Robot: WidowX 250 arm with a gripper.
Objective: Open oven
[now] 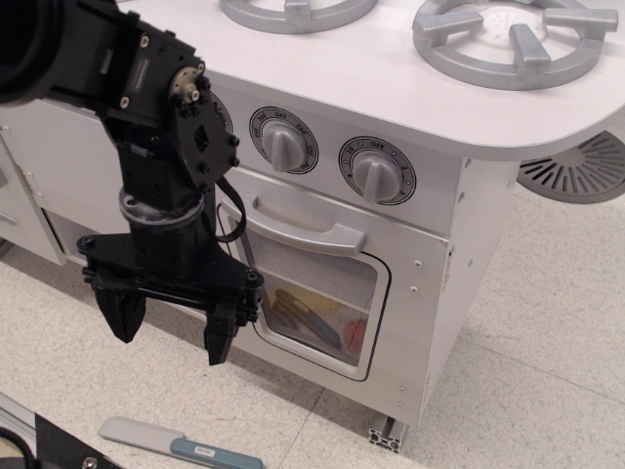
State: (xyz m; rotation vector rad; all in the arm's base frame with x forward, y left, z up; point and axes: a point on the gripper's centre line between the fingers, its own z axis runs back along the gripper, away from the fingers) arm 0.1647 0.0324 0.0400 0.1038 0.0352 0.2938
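Gripper (pixel 168 330) hangs in front of the oven (pixel 322 283), fingers pointing down and spread apart, nothing between them. It sits low and left of the door, with the right finger (pixel 221 337) overlapping the window's lower left corner in this view — can't tell if it's touching the door or just in front of it.

Oven is in the white kitchen unit under the burners (pixel 515 39). Door looks closed. Handle (pixel 301 231) is the wide grey bar across the top of the door, just under the knobs (pixel 376 174). Colourful items visible behind the window (pixel 317 303).

Risks, as I judge them:
- Gripper is below the handle, so it needs to come up and in. Approach too low and the fingers hit the window instead of hooking the bar.
- Arm cable and wrist are close to the left knob — a lift could snag or turn it.
- Pulling straight out rather than along the door's swing could slip off the bar or drag the whole unit.
- Knife (pixel 181 445) lies on the floor below, in the way if the door drops fully.
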